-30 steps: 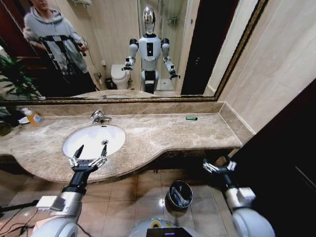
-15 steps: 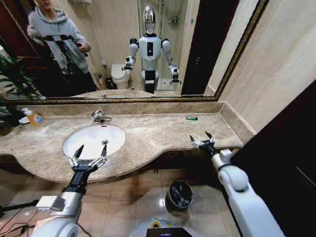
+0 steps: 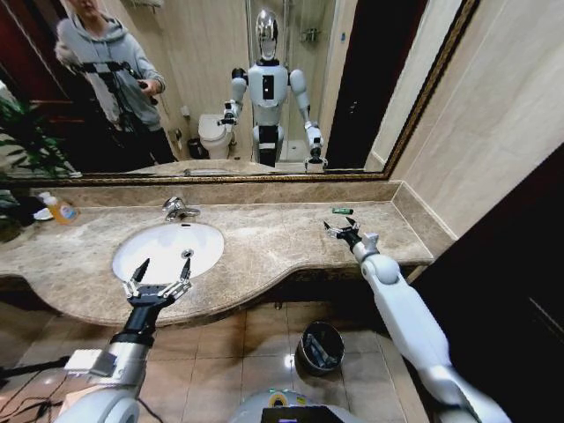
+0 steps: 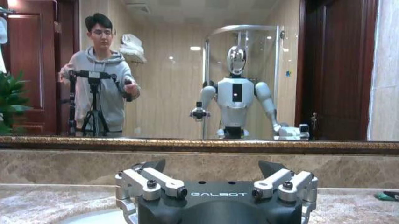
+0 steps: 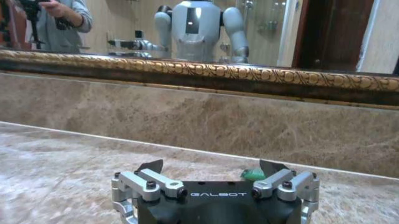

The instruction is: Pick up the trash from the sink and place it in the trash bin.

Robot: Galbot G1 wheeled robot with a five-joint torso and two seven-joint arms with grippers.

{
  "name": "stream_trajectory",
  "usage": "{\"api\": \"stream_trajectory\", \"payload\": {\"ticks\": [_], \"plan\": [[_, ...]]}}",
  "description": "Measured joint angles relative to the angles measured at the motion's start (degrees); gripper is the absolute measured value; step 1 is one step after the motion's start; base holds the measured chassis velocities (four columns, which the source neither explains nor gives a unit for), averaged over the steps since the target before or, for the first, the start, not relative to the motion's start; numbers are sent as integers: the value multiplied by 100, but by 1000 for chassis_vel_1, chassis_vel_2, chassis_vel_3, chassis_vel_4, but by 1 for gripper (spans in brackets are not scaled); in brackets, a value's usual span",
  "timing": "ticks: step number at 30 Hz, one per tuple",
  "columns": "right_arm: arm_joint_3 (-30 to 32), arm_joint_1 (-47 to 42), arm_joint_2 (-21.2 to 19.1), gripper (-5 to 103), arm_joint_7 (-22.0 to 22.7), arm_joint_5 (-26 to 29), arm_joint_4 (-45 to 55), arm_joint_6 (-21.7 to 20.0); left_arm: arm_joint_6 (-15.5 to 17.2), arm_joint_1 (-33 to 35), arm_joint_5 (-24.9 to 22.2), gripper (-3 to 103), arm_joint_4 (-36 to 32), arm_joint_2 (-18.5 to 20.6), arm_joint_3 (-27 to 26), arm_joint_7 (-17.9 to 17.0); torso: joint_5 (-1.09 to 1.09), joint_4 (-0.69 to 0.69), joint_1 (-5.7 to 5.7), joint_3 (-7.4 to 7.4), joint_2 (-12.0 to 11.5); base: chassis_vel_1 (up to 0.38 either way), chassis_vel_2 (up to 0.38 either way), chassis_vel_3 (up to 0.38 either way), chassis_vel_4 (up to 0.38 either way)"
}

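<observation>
Your right gripper (image 3: 339,227) sits over the brown marble countertop (image 3: 264,242), fingers spread apart and holding nothing, just short of the small green tube (image 3: 342,211) that lies near the back wall. In the right wrist view that tube (image 5: 252,174) peeks up between the open fingers, with the backsplash rising close behind it, so there is little room ahead. To the right the counter ends at the side wall; toward the white oval sink (image 3: 167,249) the marble is bare and wide.

Your left gripper (image 3: 159,273) hovers over the sink's near rim, fingers apart and empty. The small round dark trash bin with its shiny rim (image 3: 321,346) stands on the tiled floor below the counter's front edge.

A second ago the right gripper hung low beside the counter; half a second ago it reached the front edge, and now it is well onto the counter. The left has stayed put.
</observation>
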Motion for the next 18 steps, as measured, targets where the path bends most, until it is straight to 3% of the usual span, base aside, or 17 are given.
{"api": "stream_trajectory", "payload": {"ticks": [8, 10, 18], "plan": [[32, 272, -125, 100, 117, -204, -748, 132, 0, 0, 0, 100, 0, 0, 0, 0, 2, 0, 0, 0, 0, 0, 0, 0, 0], [147, 376, -175, 100, 206, -233, -994, 186, 0, 0, 0, 100, 0, 0, 0, 0, -1, -6, -1, 0, 1, 0, 0, 0, 0], [-114, 1020, -46, 100, 199, -221, -1871, 330, 0, 0, 0, 100, 0, 1, 0, 0, 1, 0, 0, 0, 1, 0, 0, 0, 0]]}}
